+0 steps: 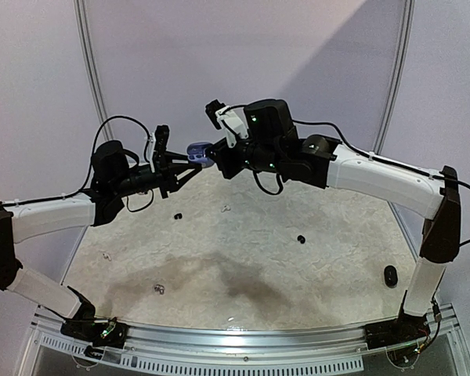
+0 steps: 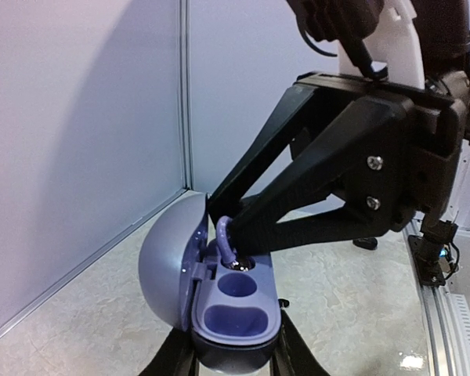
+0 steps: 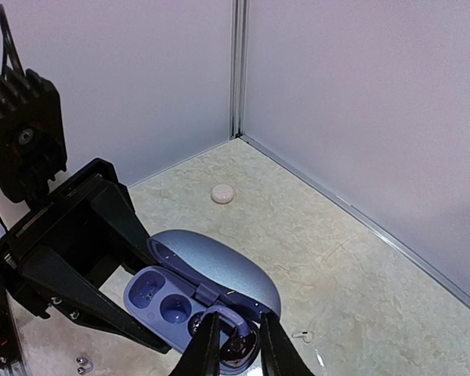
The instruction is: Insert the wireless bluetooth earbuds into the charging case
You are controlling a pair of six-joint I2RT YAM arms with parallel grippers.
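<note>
Above the table's far side, my left gripper (image 1: 186, 162) is shut on a blue-purple charging case (image 1: 199, 152). In the left wrist view the case (image 2: 235, 305) sits between the fingers, its lid (image 2: 168, 270) swung open to the left. Two of its pockets show empty. My right gripper (image 3: 235, 345) is part open around an earbud (image 3: 241, 354) with a purple ear hook (image 2: 225, 239), dark and glossy underneath. The earbud sits in the case's end pocket, just under the lid (image 3: 219, 270). The right fingers (image 2: 298, 227) reach over the case from the far side.
Small loose pieces lie on the mottled table: black buds (image 1: 176, 215) (image 1: 301, 239), a black case (image 1: 390, 275) near the right arm, and pale bits (image 1: 226, 208) (image 1: 160, 288). A round white case (image 3: 222, 193) and a small white earbud (image 3: 303, 335) lie below. Walls close the back.
</note>
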